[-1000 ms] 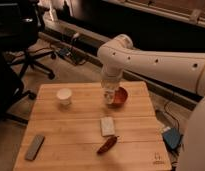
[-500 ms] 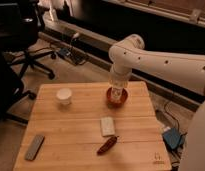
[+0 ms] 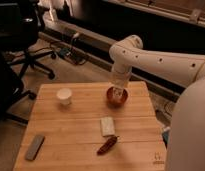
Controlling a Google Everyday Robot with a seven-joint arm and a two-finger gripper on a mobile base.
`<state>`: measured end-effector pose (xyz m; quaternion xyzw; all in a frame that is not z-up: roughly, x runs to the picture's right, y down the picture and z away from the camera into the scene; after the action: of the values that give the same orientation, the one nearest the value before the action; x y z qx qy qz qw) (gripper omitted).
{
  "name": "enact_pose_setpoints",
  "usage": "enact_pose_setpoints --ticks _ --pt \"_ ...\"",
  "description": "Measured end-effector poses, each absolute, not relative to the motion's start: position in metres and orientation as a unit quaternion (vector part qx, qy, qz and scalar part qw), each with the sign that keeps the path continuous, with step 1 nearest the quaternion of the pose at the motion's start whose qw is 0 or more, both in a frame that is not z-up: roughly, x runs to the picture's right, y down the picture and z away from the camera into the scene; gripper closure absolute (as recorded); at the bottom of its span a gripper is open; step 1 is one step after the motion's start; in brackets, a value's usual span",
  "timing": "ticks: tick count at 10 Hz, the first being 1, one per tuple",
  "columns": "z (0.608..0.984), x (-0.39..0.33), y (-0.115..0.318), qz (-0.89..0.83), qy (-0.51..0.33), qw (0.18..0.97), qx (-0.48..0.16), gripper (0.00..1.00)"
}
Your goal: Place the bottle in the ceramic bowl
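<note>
1. Over at the table's far right, the bottle (image 3: 116,93) shows only as a pale shape standing inside the ceramic bowl (image 3: 117,97), apparently not yet settled.
2. Directly above it hangs the gripper (image 3: 116,89); whether it grips or has let go I cannot tell.
3. Risk: a tall bottle in a shallow bowl may tip over the rim if released upright.
4. Risk: a clumsy retreat could drag the bowl toward the near table (image 3: 71,132) edge.
5. White cup (image 3: 64,95) sits well apart from the pale packet (image 3: 107,126) and chili pepper (image 3: 107,145).
</note>
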<state>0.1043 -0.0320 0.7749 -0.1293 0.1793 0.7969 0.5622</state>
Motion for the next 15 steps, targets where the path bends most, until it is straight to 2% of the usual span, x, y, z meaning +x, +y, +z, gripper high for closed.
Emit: enact_pose_setpoints --ticks 3,8,10,15 --pt "0.789 0.109 -0.034 0.803 0.188 0.55 -0.132 0.78" --pt "0.801 0.107 -0.041 0.818 0.172 0.529 -0.144 0.26" --pt "0.803 0.108 -0.041 0.821 0.17 0.524 -0.149 0.2" --pt "0.807 0.116 -0.032 0.818 0.203 0.516 -0.15 0.2"
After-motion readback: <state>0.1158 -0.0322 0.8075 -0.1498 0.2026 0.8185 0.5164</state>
